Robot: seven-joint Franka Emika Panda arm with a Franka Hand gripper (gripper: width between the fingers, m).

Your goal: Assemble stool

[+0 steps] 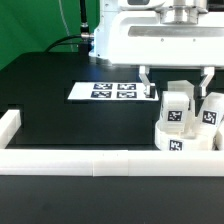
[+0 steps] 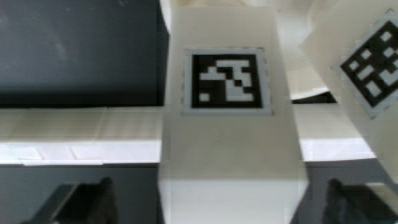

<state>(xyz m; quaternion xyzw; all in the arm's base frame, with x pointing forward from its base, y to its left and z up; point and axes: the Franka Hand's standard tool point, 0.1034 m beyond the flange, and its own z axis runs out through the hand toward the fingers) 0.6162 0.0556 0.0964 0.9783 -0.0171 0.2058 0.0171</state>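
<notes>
The stool's round white seat (image 1: pixel 188 143) lies at the exterior view's right, against the front rail. Three white tagged block legs stand upright on it. One leg (image 1: pixel 178 106) (image 2: pixel 228 110) stands between the fingers of my gripper (image 1: pixel 176 80) (image 2: pixel 217 200), which hangs right over it. The jaws are open, and a dark gap shows on each side between the fingertips (image 2: pixel 75 200) and the leg. Another leg (image 1: pixel 212 108) (image 2: pixel 370 65) stands beside it, further to the exterior view's right.
The marker board (image 1: pixel 112 91) lies flat on the black table behind the seat. White border rails run along the front (image 1: pixel 90 161) (image 2: pixel 80 135) and the exterior view's left (image 1: pixel 10 125). A black cable (image 1: pixel 65 42) lies at the back.
</notes>
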